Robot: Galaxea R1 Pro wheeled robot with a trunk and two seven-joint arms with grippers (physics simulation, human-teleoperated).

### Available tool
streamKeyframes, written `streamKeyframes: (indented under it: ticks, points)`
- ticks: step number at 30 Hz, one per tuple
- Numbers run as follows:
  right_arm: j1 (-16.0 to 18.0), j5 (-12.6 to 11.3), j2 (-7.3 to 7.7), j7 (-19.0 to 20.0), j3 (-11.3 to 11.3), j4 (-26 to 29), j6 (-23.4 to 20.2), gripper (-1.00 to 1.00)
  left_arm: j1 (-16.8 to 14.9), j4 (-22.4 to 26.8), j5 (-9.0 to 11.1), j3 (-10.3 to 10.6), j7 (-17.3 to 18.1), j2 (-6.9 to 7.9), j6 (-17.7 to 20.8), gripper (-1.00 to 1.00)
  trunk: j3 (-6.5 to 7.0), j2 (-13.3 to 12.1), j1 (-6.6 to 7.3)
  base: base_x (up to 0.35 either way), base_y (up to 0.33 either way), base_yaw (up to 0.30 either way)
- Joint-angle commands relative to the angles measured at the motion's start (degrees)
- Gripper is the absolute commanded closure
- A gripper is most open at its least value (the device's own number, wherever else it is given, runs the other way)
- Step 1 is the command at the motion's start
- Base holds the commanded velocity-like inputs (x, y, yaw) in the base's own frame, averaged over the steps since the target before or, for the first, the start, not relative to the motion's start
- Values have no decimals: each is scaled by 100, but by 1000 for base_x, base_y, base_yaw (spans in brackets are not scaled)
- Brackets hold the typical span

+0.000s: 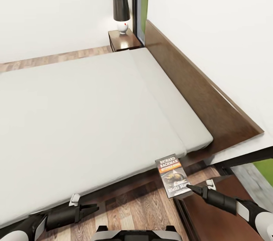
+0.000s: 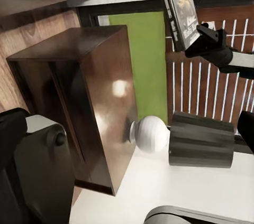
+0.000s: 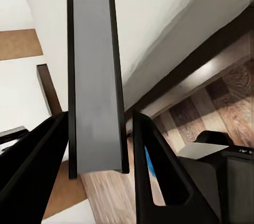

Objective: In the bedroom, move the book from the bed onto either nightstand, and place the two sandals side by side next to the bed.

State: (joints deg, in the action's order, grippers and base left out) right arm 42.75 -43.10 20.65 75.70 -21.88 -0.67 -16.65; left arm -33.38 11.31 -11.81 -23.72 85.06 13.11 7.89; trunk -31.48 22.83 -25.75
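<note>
The book [image 1: 172, 176], a dark paperback with white title text and an orange band, hangs in the air with my right gripper [image 1: 190, 188] shut on its lower edge. It hovers over the wood floor between the bed [image 1: 94, 119] and the near nightstand [image 1: 212, 214]. The right wrist view shows the book's grey page edge [image 3: 92, 76] clamped between the fingers [image 3: 159, 166]. The left wrist view catches the book [image 2: 177, 2], the right gripper [image 2: 209, 34] and the nightstand [image 2: 90, 102]. My left gripper [image 1: 91, 207] is open and empty, low by the bed's near side. A blue sliver [image 3: 150, 163] lies on the floor; I cannot tell if it is a sandal.
A second nightstand [image 1: 123, 40] with a dark-shaded lamp [image 1: 121, 11] stands at the far corner of the bed. A lamp with a white base [image 2: 151, 134] stands on the near nightstand. The dark headboard [image 1: 197, 97] runs along the white wall beside tall windows.
</note>
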Motion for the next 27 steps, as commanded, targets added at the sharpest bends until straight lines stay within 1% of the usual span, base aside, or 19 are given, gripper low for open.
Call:
streamKeyframes:
  ticks: [1,3,5,7,9,10,11,13,20,27]
  points:
    - [6,-58,1,23,-36,-146,-59,100,-3,-14,-58,-51,29,-2,21,-100,2,9,-3,0,0,0]
    - [6,-63,0,23,-36,-332,-52,100,-2,-31,-58,-50,24,0,-40,-100,21,9,-3,0,0,-12]
    - [6,-65,0,19,-36,-364,-40,100,3,-36,-58,-48,10,-1,-54,-100,40,9,-3,0,0,-39]
    - [4,-66,0,17,-36,-384,127,100,5,-39,-58,-46,-68,-1,-62,-100,58,9,-3,0,0,-61]
    - [-42,-70,0,20,-36,-394,503,100,6,-59,-58,-46,-153,-1,-66,-100,77,9,-3,0,0,-71]
    - [-64,-71,0,21,-36,-397,593,100,7,-78,-58,-46,-166,-1,-66,-100,87,9,-3,0,0,-75]
    - [-136,-76,0,22,-36,-399,786,100,7,-170,-58,-46,-194,-1,-67,-100,96,9,-3,0,0,-76]
    - [-205,-81,0,23,-36,-401,905,100,7,-250,-58,-45,-213,-1,-69,-100,115,9,-3,0,0,-65]
    - [-254,-84,0,7,-36,-407,982,100,7,-312,-58,-45,-242,-6,-70,-100,180,9,-3,0,0,-15]
    - [-258,-84,0,23,-36,-407,978,100,7,-322,-58,-45,-354,-12,-68,-100,245,9,-3,0,0,-1]
